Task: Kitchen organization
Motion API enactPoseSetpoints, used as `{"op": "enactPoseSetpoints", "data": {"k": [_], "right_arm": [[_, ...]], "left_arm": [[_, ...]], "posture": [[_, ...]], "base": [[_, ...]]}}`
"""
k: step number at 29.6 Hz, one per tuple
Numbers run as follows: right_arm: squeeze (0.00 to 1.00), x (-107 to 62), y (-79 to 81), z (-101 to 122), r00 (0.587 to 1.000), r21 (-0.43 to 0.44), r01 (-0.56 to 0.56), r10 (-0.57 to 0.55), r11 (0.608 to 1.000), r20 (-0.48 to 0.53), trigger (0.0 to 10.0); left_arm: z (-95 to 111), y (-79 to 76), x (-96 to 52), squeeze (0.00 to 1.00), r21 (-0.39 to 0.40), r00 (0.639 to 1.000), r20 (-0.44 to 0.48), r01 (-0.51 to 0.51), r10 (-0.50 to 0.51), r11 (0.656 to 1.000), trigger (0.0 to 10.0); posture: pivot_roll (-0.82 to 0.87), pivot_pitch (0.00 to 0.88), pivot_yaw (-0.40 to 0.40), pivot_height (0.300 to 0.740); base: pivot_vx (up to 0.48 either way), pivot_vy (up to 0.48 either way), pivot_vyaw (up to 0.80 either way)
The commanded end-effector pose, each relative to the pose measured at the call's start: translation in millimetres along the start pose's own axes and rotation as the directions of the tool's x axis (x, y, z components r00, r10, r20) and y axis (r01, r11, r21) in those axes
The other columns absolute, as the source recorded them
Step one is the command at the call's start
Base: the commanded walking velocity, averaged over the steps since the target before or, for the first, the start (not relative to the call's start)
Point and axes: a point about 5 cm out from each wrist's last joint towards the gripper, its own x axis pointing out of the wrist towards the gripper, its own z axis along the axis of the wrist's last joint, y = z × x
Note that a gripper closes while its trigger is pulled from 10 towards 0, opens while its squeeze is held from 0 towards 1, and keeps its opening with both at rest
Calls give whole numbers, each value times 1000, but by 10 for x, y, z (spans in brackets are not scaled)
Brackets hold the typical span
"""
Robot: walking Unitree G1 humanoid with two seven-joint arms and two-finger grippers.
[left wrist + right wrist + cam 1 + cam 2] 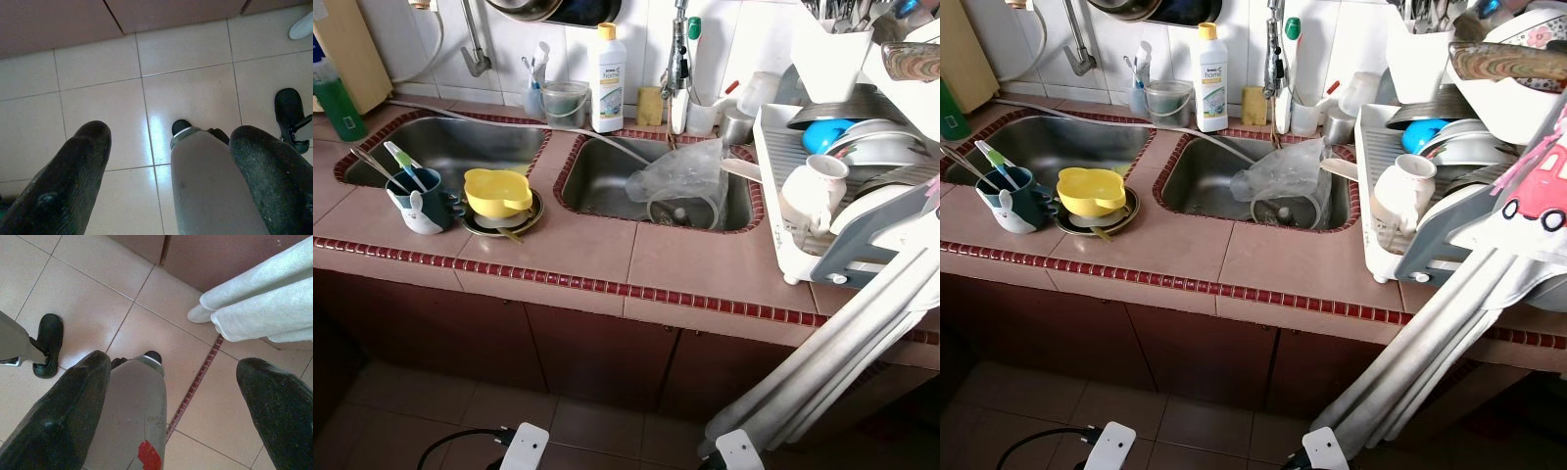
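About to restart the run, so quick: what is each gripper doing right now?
Left gripper: open, holding nothing, hanging over the floor.
Right gripper: open, holding nothing, hanging over the floor.

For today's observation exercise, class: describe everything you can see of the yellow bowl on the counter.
The yellow bowl looks like glossy plastic, with a wavy, lobed rim. It sits upright in a shallow metal dish on the tiled counter, in front of the left sink, toward its right end, beside a dark blue cup holding utensils. A utensil handle pokes out from under it at the front. Its contents cannot be seen.
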Motion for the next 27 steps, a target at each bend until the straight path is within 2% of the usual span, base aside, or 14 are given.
{"op": "enactPoseSetpoints", "data": {"k": [1,14,15,16,17,20,27], "right_arm": [[0,16,-111,85,997,-81,79,-81,994,-16,10000],[0,16,-122,109,996,-76,85,-85,993,4,10000],[0,4,-146,91,996,-34,88,-87,996,18,10000],[0,4,-146,91,996,-34,88,-87,996,18,10000],[0,-14,-175,56,995,16,98,-98,995,31,10000],[0,-19,-155,16,996,51,83,-85,995,21,10000],[0,-29,-163,-29,995,57,98,-98,994,7,10000]], "left_arm": [[30,225,-12,0,-101,997,5,-76,77,992,10000],[39,218,-10,0,-96,997,8,-75,76,992,10000],[93,181,1,0,-99,998,38,-48,52,994,10000],[93,181,1,0,-99,998,38,-48,52,994,10000],[163,142,11,0,-94,997,78,-23,31,995,10000],[175,135,12,0,-99,996,85,-17,25,995,10000],[161,110,13,0,-88,997,78,-10,17,996,10000]], "posture": [[-104,46,18,711],[-99,34,21,711],[-102,0,40,711],[-102,0,40,711],[-102,0,38,711],[-105,0,39,711],[-110,0,39,711]], "base": [[0,0,0],[0,0,0],[0,0,0],[0,0,0],[0,0,0],[0,0,0],[0,0,0]]}}
